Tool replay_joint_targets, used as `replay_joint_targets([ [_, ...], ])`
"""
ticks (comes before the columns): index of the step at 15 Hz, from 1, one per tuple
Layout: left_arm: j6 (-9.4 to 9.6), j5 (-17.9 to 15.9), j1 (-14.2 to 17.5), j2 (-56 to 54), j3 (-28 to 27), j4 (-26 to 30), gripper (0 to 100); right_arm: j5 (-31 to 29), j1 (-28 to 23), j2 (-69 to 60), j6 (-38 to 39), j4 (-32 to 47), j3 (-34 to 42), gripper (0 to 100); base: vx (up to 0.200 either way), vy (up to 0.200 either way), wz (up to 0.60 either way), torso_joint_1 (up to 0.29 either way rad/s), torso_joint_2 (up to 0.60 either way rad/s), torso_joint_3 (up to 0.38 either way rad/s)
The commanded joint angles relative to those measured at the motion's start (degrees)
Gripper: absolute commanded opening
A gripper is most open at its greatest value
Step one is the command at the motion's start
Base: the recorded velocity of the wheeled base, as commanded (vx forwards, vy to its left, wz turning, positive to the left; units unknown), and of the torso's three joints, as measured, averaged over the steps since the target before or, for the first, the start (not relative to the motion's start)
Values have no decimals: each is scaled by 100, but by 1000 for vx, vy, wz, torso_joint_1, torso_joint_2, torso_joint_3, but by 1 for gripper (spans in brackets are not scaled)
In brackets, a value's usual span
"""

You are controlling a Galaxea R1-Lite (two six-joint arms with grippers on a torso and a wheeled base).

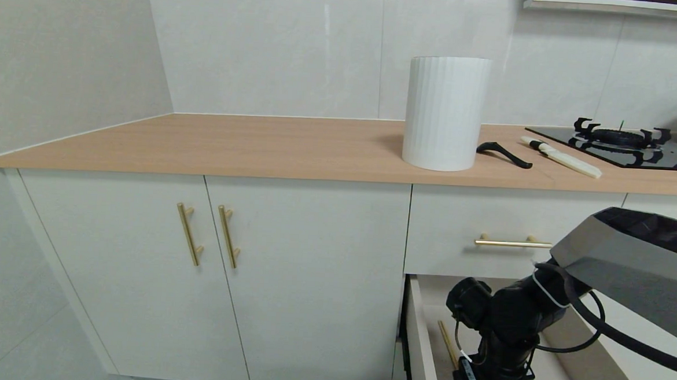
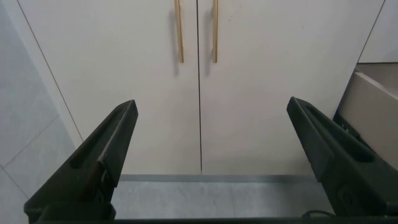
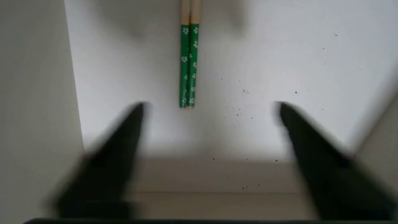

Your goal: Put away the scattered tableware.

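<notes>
Overhead, well above both sets of jaws, the wooden countertop [image 1: 260,142] runs along the tiled wall. Straight ahead of the left gripper [image 2: 211,106] are two white cabinet doors [image 2: 261,93]. Its jaws stand spread wide with nothing between them, and the doors' gold handles [image 2: 179,31] hang beyond, in line with the gap.

Below the right gripper [image 3: 210,112] lies the open drawer [image 1: 420,339]. The arm dips into it, and its jaws are parted and empty over the pale drawer floor.

High above those right jaws, a white ribbed canister [image 1: 446,111] stands upright on the countertop. The black stove [image 1: 619,141] sits farther along. Between canister and stove lie a white knife [image 1: 560,157] and, just beside the canister, a black curved utensil [image 1: 504,153]. Both are well apart from either gripper.

Smallest is the pair of chopsticks [image 3: 188,56], lying flat on the drawer floor, side by side and touching. Their green patterned ends reach about level with the right jaws' tips, inside the gap and nearer one finger than the other. Neither finger touches them.
</notes>
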Motion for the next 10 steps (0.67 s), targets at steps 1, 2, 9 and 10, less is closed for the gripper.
replay_joint_targets([
  [1, 3, 1, 1, 0, 0, -1, 100, 1, 6, -23, -1, -1, -1, 100, 0, 0, 0, 0, 0, 0],
  [2, 3, 1, 1, 0, 0, -1, 100, 1, 6, -31, -1, -1, -1, 100, 0, 0, 0, 0, 0, 0],
  [9, 3, 1, 1, 0, 0, -1, 100, 19, -170, -1525, -1, 175, 183, 100, 0, 0, 0, 0, 0, 0],
  [10, -5, 1, 1, 0, 0, -1, 100, 45, -328, -2035, -1, 289, 175, 100, 0, 0, 0, 0, 0, 0],
])
